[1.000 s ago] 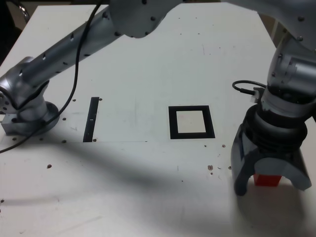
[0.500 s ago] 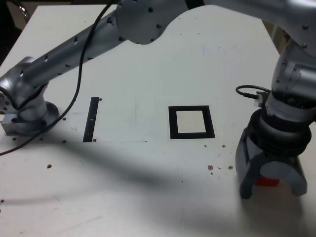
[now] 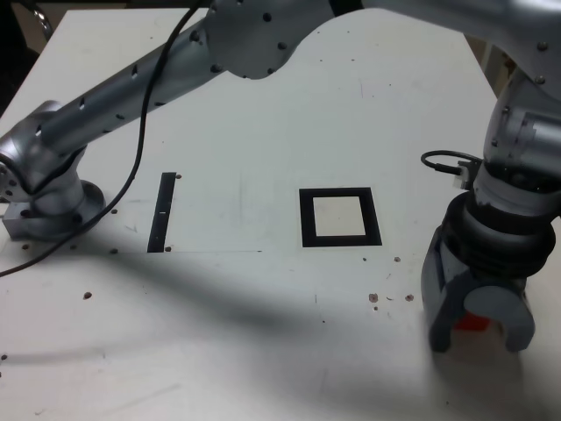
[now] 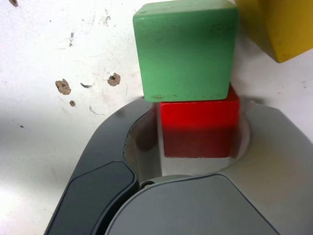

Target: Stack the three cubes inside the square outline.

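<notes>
Red cube: between the jaws of the gripper, only a small patch showing in the exterior view; in the wrist view its far part is hidden by the green cube.
Gripper: not clenched; its fingers stand around the red cube, with a thin gap visible on one side. Contact on the other side is hard to make out.
Green cube: just beside the red one; whether they touch, cannot tell.
Yellow cube: near the green one, cut off by the wrist view's edge. Neither shows in the exterior view.
Change: fingers closer together than a second ago.
Square outline: well apart from the gripper, toward the exterior view's left, its white centre bare.
Room: open table between outline and black strip.
</notes>
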`<state>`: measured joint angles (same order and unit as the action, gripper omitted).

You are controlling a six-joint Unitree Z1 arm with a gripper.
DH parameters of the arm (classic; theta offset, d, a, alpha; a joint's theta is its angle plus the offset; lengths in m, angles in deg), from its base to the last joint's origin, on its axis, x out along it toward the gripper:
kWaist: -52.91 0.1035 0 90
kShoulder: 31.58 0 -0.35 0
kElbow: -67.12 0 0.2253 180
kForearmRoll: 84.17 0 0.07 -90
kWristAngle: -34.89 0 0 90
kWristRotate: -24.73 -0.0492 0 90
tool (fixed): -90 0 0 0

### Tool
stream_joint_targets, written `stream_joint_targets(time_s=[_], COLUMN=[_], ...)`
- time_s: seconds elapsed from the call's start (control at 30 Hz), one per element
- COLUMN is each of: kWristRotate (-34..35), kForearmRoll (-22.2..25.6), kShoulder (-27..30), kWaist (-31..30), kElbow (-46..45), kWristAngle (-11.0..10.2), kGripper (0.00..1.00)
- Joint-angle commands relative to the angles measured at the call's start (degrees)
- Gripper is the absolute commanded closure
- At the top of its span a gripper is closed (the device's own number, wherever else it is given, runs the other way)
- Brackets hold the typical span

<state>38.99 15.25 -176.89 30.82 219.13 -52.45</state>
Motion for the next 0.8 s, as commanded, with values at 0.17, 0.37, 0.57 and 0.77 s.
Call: stream_joint_targets(time_s=[0.17, 0.37, 0.57, 0.77], kWristRotate=[-0.1, 0.0, -0.1, -0.9], kForearmRoll=[0.8, 3.0, 5.4, 6.3], kShoulder=[1.0, 3.7, 7.3, 12.6], kWaist=[-0.2, -0.6, -1.0, -0.9], kElbow=[0.1, -0.1, -1.2, -6.5], kWristAngle=[-0.1, -0.3, -1.0, -3.0], kGripper=[0.73, 0.73, 0.73, 0.72])
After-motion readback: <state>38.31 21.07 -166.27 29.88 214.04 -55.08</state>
